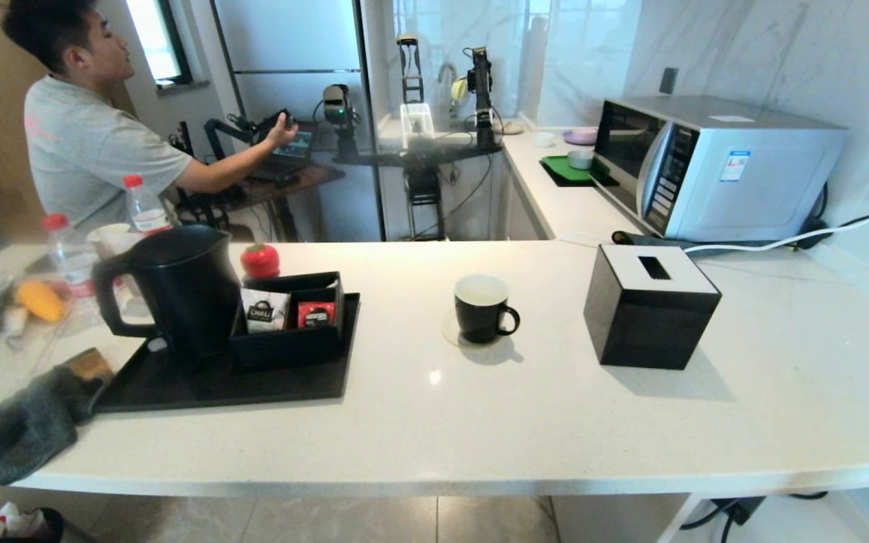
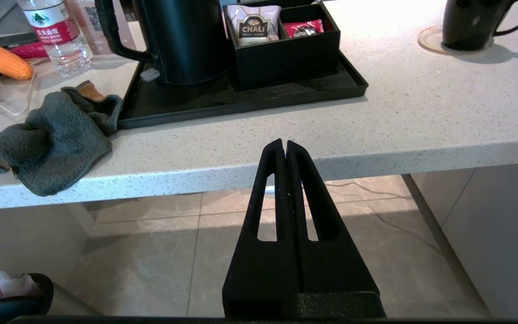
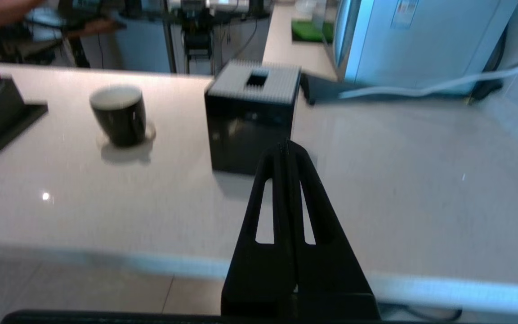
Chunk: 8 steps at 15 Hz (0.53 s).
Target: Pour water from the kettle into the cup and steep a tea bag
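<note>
- Step in hand: judged as either the very start or the very end of the task. The cup (image 1: 483,308) stands alone on its coaster; its inside looks pale, and whether it holds water cannot be told. No tea bag with a string shows in any view.
- Left gripper (image 2: 284,145): jaws pressed together on nothing, held off the counter (image 2: 421,117) edge, over the floor.
- Right gripper (image 3: 286,146): jaws likewise together and empty, held off the counter's near edge.
- Kettle (image 2: 187,36): upright on the tray (image 2: 250,96), beyond the left jaws and across the counter edge, its handle on the side away from the cup. Well apart from both grippers.
- Cup relative to the jaws: beyond the right jaws and off toward the tray side, well apart; the box (image 3: 250,121) stands just past the right fingertips' line, between them and the microwave (image 1: 721,162).
- Sachets (image 2: 253,26): in the black holder beside the kettle, beyond the left jaws.
- Next move, if the pour is not yet done: the left jaws must part and travel over the counter edge to the kettle's handle, closing around the loop firmly enough to tilt a large jug.
</note>
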Available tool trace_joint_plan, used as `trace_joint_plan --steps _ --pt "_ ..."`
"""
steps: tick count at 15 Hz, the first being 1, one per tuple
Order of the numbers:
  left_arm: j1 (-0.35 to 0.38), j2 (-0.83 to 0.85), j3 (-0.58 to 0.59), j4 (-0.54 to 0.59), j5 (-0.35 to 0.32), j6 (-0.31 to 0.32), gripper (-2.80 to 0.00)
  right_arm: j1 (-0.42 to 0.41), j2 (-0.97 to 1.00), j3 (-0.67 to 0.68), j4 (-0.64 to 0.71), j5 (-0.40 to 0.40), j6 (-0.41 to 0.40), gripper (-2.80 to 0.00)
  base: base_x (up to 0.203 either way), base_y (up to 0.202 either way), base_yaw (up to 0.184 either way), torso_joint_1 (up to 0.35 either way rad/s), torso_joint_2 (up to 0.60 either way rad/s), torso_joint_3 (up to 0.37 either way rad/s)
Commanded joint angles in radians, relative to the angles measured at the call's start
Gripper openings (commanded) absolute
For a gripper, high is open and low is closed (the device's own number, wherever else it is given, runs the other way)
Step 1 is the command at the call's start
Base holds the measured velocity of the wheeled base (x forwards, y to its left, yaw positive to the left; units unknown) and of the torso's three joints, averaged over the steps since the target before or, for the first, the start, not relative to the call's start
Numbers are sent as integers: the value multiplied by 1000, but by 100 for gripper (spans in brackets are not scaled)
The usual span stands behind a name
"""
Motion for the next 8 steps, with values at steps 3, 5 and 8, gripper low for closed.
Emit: trace_joint_plan --steps 3,5,8 --pt "0 0 0 0 0 -1 -280 -15 -303 175 165 11 -41 -280 0 0 0 0 0 0" --pt "0 0 0 0 0 -1 -280 -25 -436 211 277 10 -73 -280 0 0 0 0 0 0" --pt "0 0 0 0 0 -1 -280 -32 -477 223 381 4 -72 -280 0 0 0 0 0 0"
